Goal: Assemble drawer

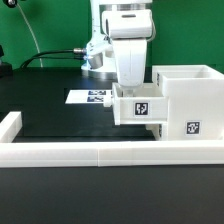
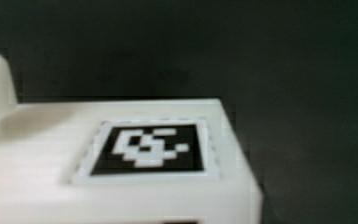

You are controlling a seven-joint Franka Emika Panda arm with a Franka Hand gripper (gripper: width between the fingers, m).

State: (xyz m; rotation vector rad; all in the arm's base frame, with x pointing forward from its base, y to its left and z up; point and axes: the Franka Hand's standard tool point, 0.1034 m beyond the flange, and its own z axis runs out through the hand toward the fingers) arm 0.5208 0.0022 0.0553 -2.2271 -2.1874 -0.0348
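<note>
The drawer's tall housing (image 1: 188, 103) stands on the black table (image 1: 50, 110), hard against the long white border wall (image 1: 100, 151) that runs along the table's near edge, at the exterior view's right. It is an open-topped white box with a small square tag on its front face. One small tray (image 1: 140, 106) of the drawer sits against the housing's side toward the exterior view's left, touching it or very nearly so, its tagged face turned toward the border wall.

The gripper (image 1: 132, 84) hangs straight down over that tray, its fingers reaching down into it, so the exterior view hides their tips. How wide the claw stands, and whether it clamps the tray, cannot be told. The wrist view is blurred: it shows a white block with a black-and-white tag (image 2: 149, 149) on its upper face against the dark table, and no fingertip can be made out for certain.

Behind the tray, farther from the border wall, the marker board (image 1: 88, 97) lies flat on the table, partly hidden by the tray. The arm's base (image 1: 100, 50) rises behind that, with a black cable (image 1: 45, 58) trailing away toward the exterior view's left before a green backdrop (image 1: 45, 25).
</note>
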